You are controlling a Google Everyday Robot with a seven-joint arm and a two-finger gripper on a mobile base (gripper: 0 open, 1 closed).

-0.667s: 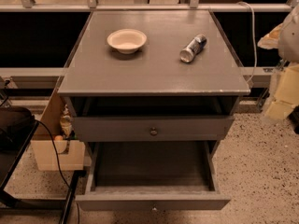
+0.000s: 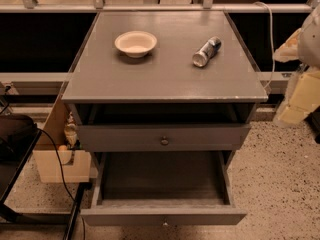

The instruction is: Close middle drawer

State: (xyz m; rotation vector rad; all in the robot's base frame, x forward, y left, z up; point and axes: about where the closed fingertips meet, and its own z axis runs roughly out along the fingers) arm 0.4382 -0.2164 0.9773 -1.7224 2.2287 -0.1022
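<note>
The grey cabinet stands in the middle of the camera view. Its middle drawer is pulled far out toward me, and its empty inside shows. The small round knob sits at the bottom edge of the view. Above it, the upper drawer front with its own knob sits nearly flush, with a dark gap over it. The lowest drawer is hidden under the open one. My gripper hangs at the right edge, pale and cream-coloured, higher than the upper drawer and apart from the cabinet.
A white bowl and a metal can lying on its side are on the cabinet top. A cardboard box, a black cable and a dark object are at the left. Speckled floor lies at the right.
</note>
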